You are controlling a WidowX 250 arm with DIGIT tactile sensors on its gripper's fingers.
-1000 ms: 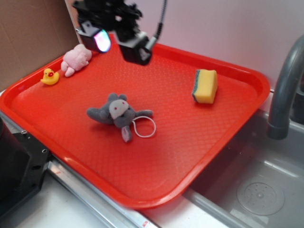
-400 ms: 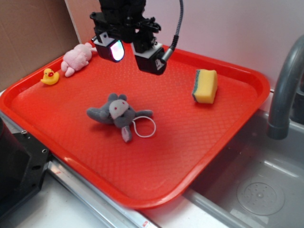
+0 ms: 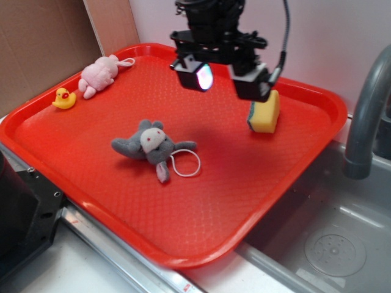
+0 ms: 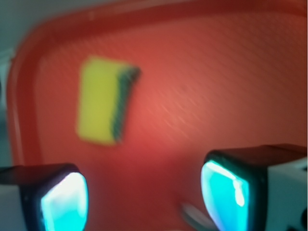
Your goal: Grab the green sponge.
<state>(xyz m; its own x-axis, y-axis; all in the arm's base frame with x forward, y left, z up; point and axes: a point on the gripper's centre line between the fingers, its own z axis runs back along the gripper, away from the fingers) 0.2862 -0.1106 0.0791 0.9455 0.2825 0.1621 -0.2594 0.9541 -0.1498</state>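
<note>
My gripper (image 3: pixel 224 74) hangs spread wide, empty, above the red plastic tray (image 3: pixel 183 232).
The yellow foam sponge with its dark green scouring face (image 4: pixel 105 106) lies just ahead, untouched.

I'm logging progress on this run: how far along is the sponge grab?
Done: the gripper is up over the red tray, close to the green sponge. In hand: lining up; in the wrist view the sponge lies ahead of the open jaws, not between them. Left: centre over it, descend, close and lift. Nothing is held.
</note>
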